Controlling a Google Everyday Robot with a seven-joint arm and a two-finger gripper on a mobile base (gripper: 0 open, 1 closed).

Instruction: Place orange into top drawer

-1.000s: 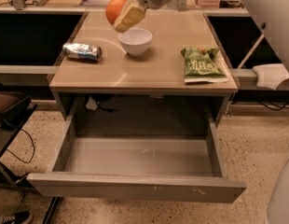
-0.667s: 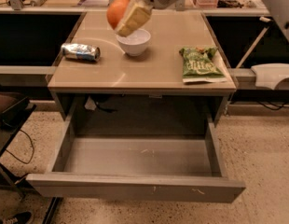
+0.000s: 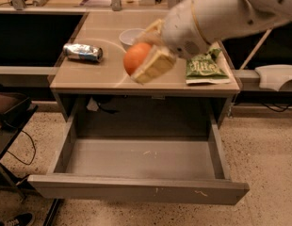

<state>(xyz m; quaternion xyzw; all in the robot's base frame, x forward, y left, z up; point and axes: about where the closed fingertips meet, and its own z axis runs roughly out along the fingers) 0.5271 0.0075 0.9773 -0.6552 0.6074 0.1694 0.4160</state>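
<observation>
The orange (image 3: 135, 57) is a round orange fruit held in my gripper (image 3: 145, 60), whose cream-coloured fingers (image 3: 153, 66) are shut on it. The gripper hangs above the front part of the beige tabletop (image 3: 94, 72), near its front edge. The top drawer (image 3: 136, 189) is pulled wide open below, with a scuffed grey front panel and a plain grey inside. The white arm reaches in from the upper right.
A white bowl (image 3: 128, 36) stands behind the gripper, partly hidden by it. A crushed silver can (image 3: 83, 52) lies at the table's left. A green snack bag (image 3: 205, 68) lies at the right. A dark stand (image 3: 9, 112) is at the left on the speckled floor.
The gripper with the orange has moved from above the bowl at the back toward the table's front edge and lower, closer to the open drawer.
</observation>
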